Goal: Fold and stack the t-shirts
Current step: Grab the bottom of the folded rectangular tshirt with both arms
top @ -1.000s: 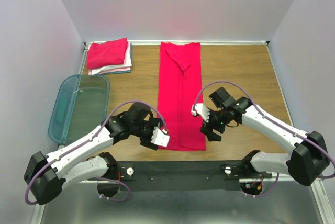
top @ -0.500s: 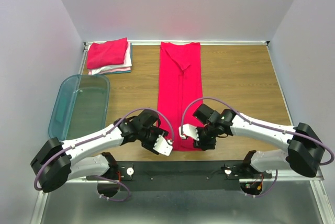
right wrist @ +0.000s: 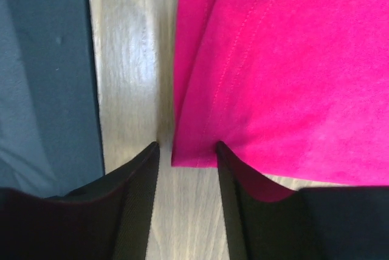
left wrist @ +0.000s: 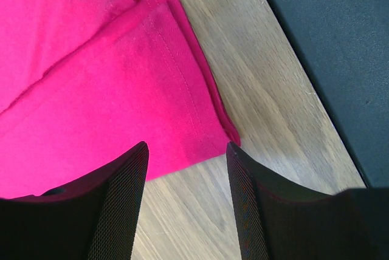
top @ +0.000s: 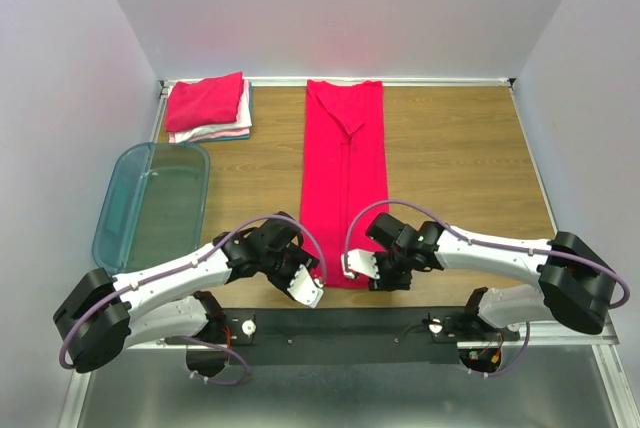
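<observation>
A long bright red-pink t-shirt (top: 343, 168), folded lengthwise, lies flat down the middle of the table. My left gripper (top: 306, 289) is at its near left corner and my right gripper (top: 361, 266) at its near right corner. In the left wrist view the left gripper (left wrist: 187, 146) is open, its tips straddling the hem of the shirt (left wrist: 109, 78), with bare wood between the fingers. In the right wrist view the right gripper (right wrist: 187, 144) is open, the corner of the shirt (right wrist: 285, 78) lying between its tips. A stack of folded t-shirts (top: 207, 106), red-pink on top, sits at the far left.
A translucent teal bin (top: 150, 208) stands on the left side of the table. The black mounting rail (top: 340, 326) runs along the near edge, just behind both grippers, and shows as a dark strip (left wrist: 328, 41) beside the shirt corner. Walls close in the table.
Both grippers have come down and in to the shirt's near corners, the right one travelling left and nearer. Both pairs of jaws have narrowed.
</observation>
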